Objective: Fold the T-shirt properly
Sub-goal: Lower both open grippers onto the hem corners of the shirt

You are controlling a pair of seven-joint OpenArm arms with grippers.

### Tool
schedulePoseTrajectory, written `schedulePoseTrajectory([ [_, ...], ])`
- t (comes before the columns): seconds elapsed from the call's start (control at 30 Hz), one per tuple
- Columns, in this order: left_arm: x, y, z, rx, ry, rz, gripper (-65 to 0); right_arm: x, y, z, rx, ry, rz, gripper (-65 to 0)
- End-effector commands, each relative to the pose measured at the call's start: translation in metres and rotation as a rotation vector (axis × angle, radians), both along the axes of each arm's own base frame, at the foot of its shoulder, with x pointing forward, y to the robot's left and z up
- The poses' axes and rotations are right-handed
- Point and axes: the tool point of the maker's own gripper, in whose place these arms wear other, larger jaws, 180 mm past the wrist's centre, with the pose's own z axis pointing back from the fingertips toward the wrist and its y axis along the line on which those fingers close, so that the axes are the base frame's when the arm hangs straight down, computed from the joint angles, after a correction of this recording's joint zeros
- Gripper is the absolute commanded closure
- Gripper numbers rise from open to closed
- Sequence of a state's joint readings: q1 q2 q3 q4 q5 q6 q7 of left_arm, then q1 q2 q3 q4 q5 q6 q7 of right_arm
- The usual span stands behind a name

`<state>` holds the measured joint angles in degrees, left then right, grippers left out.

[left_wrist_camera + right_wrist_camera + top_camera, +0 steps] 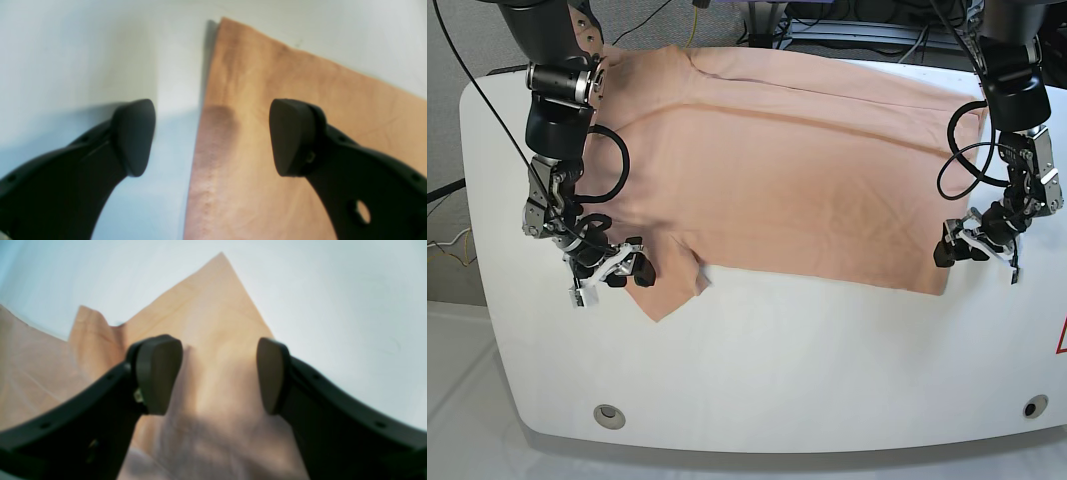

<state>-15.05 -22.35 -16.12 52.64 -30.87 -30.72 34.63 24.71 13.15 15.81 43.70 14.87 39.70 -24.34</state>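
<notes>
The peach T-shirt (797, 170) lies spread flat on the white table (777, 370), neck toward the view's left. My right gripper (612, 278) sits low over the near sleeve (213, 313). It is open, its fingers (160, 373) straddling the sleeve cloth, whose pointed corner lies ahead. My left gripper (977, 255) is at the shirt's hem corner. It is open wide: one finger (293, 136) is over the cloth, the other over bare table, and the hem edge (203, 110) runs between them. Nothing is pinched in either gripper (213, 136) (217, 373).
Black cable loops (612, 165) hang off both arms beside the shirt. Wires and equipment (857, 25) crowd the space behind the table's far edge. The rounded front edge (767, 445) carries two round fittings. A red mark (1061, 340) shows at the far right.
</notes>
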Motion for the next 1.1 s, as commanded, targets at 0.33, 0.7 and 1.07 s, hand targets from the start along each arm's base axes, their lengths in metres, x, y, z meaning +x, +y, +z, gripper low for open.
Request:
schedulePoseTrajectory([
  [0.33,0.005,0.011,0.015,-0.001,-0.043,0.017,-46.4,0.003,-0.004,0.006,-0.017,-0.008,0.011,-37.5],
  [0.7,0.001,0.009,0.010,-0.004,-0.027,0.011,-35.3,0.004,-0.001,0.006,-0.015,-0.011,0.016,-33.5],
  [1.07,0.001,0.007,0.010,-0.005,-0.017,0.018,-52.0,0.005,-0.001,0.007,0.002,-0.018,0.003,-36.6],
])
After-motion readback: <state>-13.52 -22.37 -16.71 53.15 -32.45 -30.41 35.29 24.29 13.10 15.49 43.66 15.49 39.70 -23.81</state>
